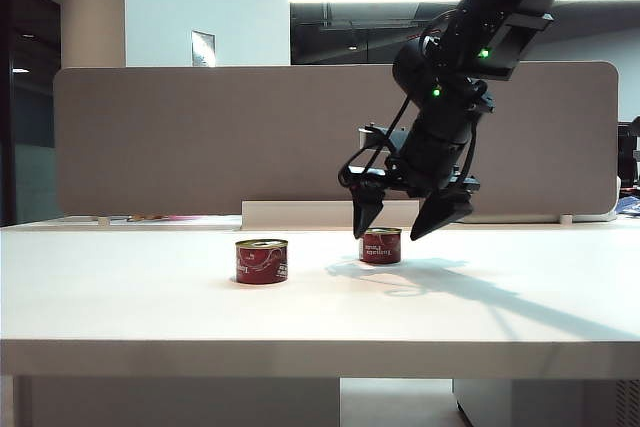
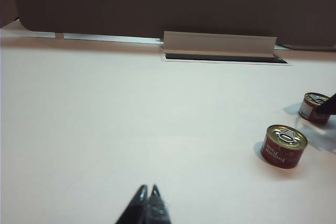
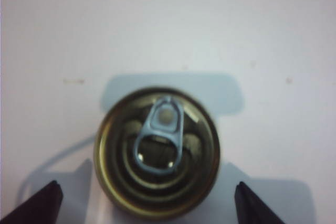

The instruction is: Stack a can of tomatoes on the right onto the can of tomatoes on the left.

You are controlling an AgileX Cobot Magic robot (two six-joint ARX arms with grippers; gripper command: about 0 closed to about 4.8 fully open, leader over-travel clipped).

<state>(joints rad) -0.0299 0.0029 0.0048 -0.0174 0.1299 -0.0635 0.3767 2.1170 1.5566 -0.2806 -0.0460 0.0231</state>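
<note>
The left gripper (image 2: pixel 148 199) was seen low at the near edge, fingers together. The short red left tomato can (image 1: pixel 262 260) stood upright on the white table (image 1: pixel 150 297). Farther right, the right gripper (image 1: pixel 410 215) was held spread wide over the matching right tomato can (image 1: pixel 380 245).

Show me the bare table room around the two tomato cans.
Bare: the wide stretch left of the left can, over to the shut left gripper, and the front strip below both cans. Crowded: the right can, with the open right gripper hanging over it, fingers flanking it.
</note>
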